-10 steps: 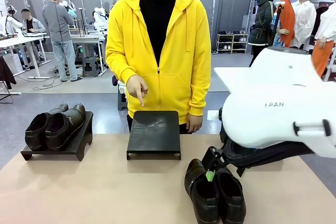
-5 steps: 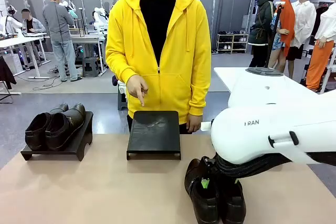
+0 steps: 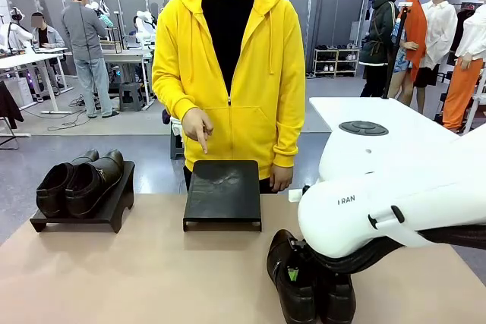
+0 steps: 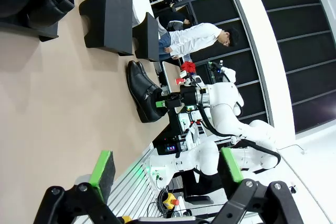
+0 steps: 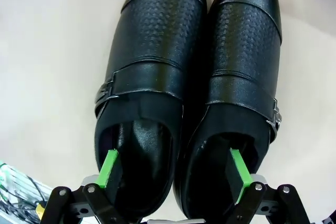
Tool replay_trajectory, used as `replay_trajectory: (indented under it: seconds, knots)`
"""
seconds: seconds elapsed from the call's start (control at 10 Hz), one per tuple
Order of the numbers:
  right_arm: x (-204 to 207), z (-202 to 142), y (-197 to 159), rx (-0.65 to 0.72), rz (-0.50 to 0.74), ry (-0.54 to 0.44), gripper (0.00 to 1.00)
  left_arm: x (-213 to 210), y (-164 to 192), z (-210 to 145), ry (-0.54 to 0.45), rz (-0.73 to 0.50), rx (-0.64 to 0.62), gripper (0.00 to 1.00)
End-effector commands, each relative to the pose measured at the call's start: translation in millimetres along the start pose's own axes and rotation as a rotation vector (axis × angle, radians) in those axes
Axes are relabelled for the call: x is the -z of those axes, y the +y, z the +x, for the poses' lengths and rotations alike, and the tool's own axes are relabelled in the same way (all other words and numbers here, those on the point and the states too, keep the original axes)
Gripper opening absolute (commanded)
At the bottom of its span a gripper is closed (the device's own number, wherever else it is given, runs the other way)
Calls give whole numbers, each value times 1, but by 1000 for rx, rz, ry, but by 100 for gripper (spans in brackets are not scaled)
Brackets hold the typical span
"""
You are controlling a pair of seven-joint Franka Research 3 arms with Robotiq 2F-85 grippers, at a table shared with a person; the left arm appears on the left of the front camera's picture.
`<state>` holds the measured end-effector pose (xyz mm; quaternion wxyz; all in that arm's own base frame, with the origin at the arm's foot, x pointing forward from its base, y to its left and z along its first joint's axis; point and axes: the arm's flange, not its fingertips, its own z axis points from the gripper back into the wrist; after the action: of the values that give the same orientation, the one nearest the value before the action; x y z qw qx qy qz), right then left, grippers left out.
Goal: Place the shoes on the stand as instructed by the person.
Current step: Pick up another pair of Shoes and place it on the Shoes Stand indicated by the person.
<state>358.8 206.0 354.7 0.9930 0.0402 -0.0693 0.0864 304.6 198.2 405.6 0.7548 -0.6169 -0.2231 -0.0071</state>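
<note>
Your right tool [image 5: 174, 170] sat open, a pad [image 5: 110, 167] inside each of the two shoes [image 5: 157, 61] to pinch them together, just short of the stand [image 3: 222, 187] the person's hand [image 3: 197, 127] pointed at.

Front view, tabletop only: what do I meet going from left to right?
Left stand carrying a shoe pair → bare middle stand → second shoe pair on the table.

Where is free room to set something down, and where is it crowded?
Free: the middle stand, by the person's hand, and the table before both stands, left of the loose shoes. Crowded: the left stand, holding a pair; the right gripper, in the loose shoes.
</note>
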Motion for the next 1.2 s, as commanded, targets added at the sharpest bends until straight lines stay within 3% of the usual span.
replay_trajectory:
  seconds: [0.0, 0.3, 1.1]
  knots:
    - [18, -16, 1, 36, -32, -3, 90, 1, -1, -1, -5, -20, 18, 100]
    - [26, -18, 5, 22, -74, -3, 2, 1, -1, -1, -5, -20, 18, 100]
    - [9, -23, 10, 55, -76, -15, 0, 1, -1, -1, -5, -20, 18, 100]
